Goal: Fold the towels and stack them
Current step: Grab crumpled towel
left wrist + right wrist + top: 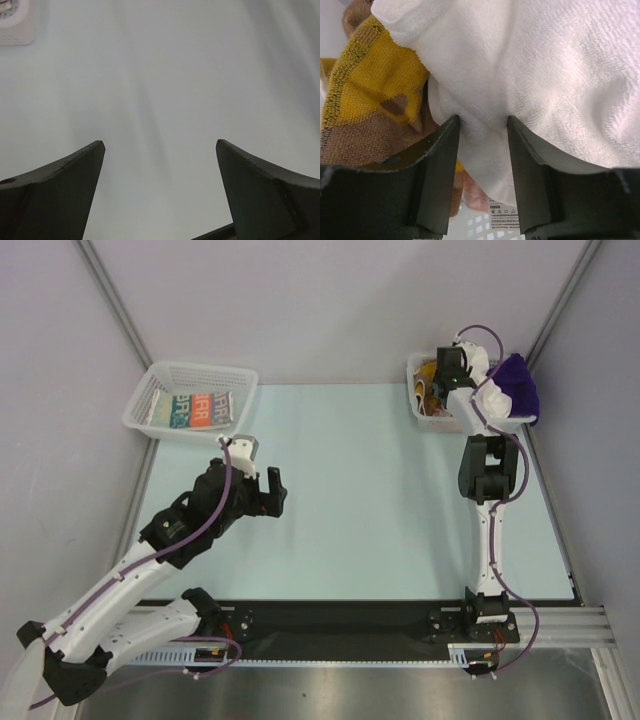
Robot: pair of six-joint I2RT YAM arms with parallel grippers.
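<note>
Right wrist view: right end effector (483, 120) straddles, jaws partly open, a white towel (545, 75) fold atop the basket (418, 405) (left end effector (262, 488) open, empty, well away).

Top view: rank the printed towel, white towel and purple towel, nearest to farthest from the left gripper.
1. printed towel, in the left basket, upper left.
2. white towel, at the right basket.
3. purple towel, far right corner.
</note>
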